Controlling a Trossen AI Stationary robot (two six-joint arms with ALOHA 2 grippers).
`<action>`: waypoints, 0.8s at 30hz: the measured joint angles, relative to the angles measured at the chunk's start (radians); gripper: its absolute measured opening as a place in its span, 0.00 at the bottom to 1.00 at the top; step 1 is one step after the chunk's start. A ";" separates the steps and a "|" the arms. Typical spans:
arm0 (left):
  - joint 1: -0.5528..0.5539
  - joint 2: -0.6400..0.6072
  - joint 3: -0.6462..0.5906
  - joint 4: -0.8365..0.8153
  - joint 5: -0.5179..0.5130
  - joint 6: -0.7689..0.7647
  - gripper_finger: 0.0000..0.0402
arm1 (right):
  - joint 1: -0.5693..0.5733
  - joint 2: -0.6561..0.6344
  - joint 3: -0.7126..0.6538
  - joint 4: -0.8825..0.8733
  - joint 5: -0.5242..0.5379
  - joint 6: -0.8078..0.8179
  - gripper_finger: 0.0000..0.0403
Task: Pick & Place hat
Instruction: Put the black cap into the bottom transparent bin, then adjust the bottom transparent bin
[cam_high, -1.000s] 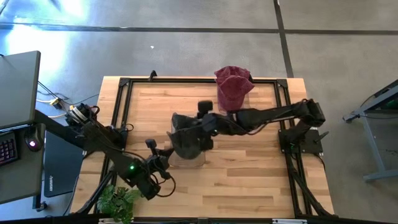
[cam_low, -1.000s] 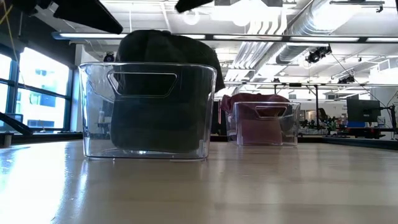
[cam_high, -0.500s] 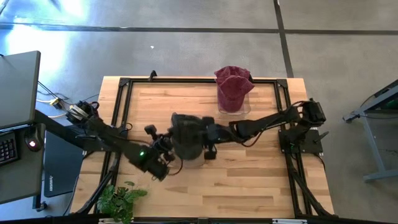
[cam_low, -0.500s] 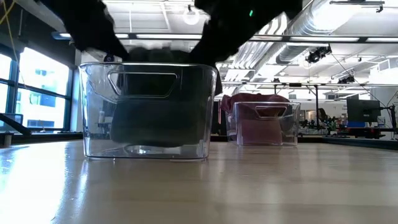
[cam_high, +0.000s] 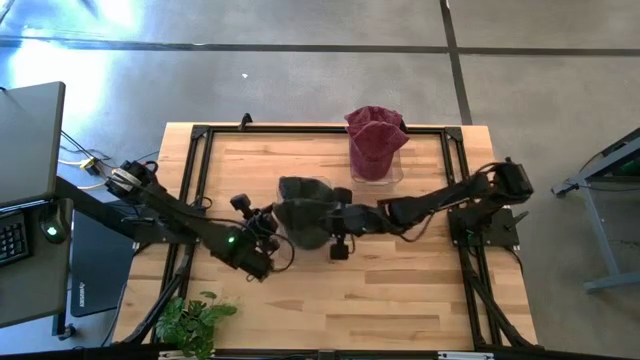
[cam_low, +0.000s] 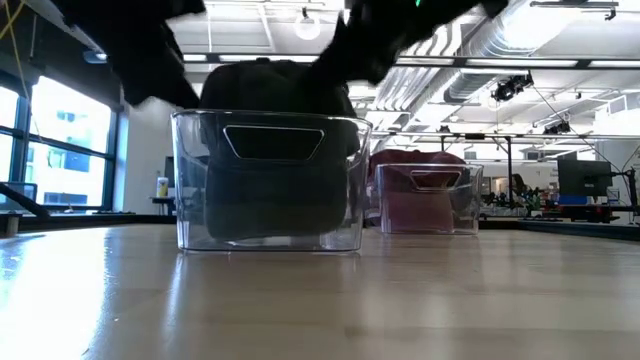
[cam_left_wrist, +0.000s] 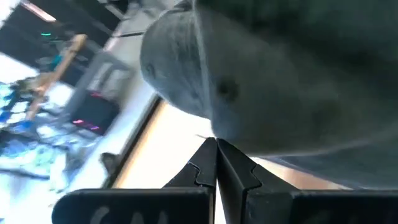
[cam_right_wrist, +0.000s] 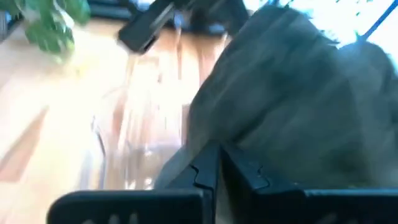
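Wooden table (cam_high: 400, 280) carries two clear bins. Dark hat (cam_high: 305, 220) sits in the central clear bin (cam_low: 270, 185), its crown above the rim. Maroon hat (cam_high: 376, 140) fills a second bin (cam_low: 425, 198) at 1 o'clock. Left gripper (cam_left_wrist: 216, 163) presses at 9 o'clock, fingers together. Right gripper (cam_right_wrist: 219, 163) at 3 o'clock, fingers together at the dark hat's edge.

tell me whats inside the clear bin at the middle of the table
A dark hat fills the clear bin, its crown bulging above the rim. Both grippers, left and right, are shut at the hat's edge. The bin floor beneath the hat is covered.
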 joint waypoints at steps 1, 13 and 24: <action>-0.014 -0.003 0.017 -0.003 0.019 0.000 0.00 | 0.018 -0.018 -0.001 -0.003 0.028 0.005 0.03; -0.157 -0.011 0.016 -0.063 0.316 -0.182 0.00 | 0.189 -0.074 -0.008 -0.498 0.295 0.555 0.00; -0.155 -0.002 -0.058 0.078 0.333 -0.138 0.00 | 0.135 0.050 -0.009 -0.354 0.179 0.522 0.01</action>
